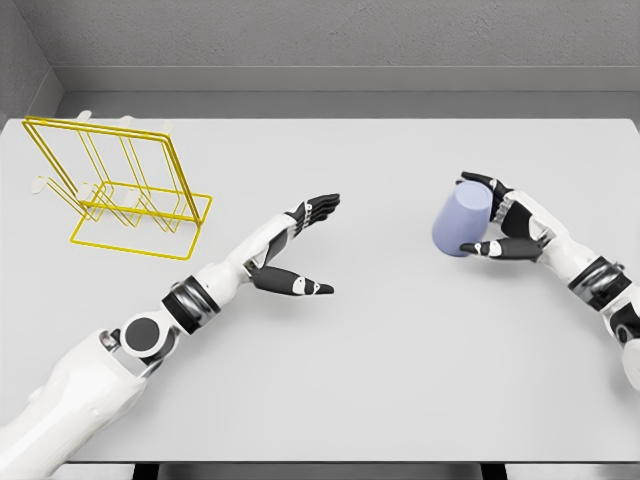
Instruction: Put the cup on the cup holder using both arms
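While your right hand comes in from the right side of the table, its fingers are curled around the cup, a pale lavender-blue one. The fingers wrap over the cup's top edge and the thumb presses along its lower side, so the cup is gripped from the right. The cup is tilted, its wider end toward the lower left, and sits at the right of the table's middle; you cannot tell from this view whether it touches the surface or is lifted just clear of it.

Your left hand reaches across the table from the lower left, stopping near the centre. It holds nothing: the four fingers are stretched out straight toward the upper right and the thumb is splayed off to the right, well apart from them. The palm faces roughly toward the cup, and there is a clear stretch of bare table between this hand and the cup.

The cup holder, a yellow wire rack with upright loops on a flat rectangular frame, stands at the far left of the table, well apart from both hands and from the cup. A grey wall closes off the far side behind the table.
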Robot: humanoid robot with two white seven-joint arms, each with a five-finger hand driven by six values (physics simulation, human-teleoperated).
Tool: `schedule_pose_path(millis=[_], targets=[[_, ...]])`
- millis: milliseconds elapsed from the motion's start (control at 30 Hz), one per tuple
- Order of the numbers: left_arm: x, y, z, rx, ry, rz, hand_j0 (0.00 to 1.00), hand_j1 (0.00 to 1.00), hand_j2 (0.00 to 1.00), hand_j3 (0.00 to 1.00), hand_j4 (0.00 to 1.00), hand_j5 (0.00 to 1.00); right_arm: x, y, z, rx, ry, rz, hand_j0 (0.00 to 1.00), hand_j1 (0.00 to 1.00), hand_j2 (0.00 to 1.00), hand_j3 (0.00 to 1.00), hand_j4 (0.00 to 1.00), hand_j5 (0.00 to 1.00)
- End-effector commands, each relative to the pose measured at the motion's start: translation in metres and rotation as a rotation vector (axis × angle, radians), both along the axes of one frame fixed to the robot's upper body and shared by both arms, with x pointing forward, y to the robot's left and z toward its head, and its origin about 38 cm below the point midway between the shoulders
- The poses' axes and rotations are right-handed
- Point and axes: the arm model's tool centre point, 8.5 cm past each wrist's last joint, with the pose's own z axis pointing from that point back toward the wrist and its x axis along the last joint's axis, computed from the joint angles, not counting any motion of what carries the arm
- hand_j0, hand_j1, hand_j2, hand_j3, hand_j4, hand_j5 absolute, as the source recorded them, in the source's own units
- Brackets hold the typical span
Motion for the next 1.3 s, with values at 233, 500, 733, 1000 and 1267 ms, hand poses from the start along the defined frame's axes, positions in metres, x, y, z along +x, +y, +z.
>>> schedule_pose_path(millis=[233,500,733,1000,1267], targets=[[0.001,0.0,-0.003,0.002,0.007,0.006,1.0,1.0,1.0,1.0,1.0,1.0,0.0,0.003,-0.003,-0.017,0.004,0.008,0.76,0.76,0.76,0.76,0.76,0.76],[0.002,0.002,-0.006,0.01,0.011,0.012,1.0,1.0,1.0,1.0,1.0,1.0,0.0,0.003,-0.002,-0.013,-0.002,0.006,0.65,0.65,0.65,0.65,0.65,0.65],[0.004,0.003,-0.007,0.012,0.011,0.015,1.0,1.0,1.0,1.0,1.0,1.0,0.008,0.004,0.01,-0.014,-0.033,0.012,0.64,0.64,0.64,0.64,0.64,0.64],[0.004,0.005,-0.008,0.015,0.014,0.02,1.0,1.0,1.0,1.0,1.0,1.0,0.015,0.011,0.031,-0.011,-0.087,0.039,0.64,0.64,0.64,0.64,0.64,0.64],[0.007,0.007,-0.006,0.014,0.008,0.029,1.0,1.0,1.0,1.0,1.0,1.0,0.014,0.037,0.049,0.019,-0.143,0.106,0.64,0.64,0.64,0.64,0.64,0.64]])
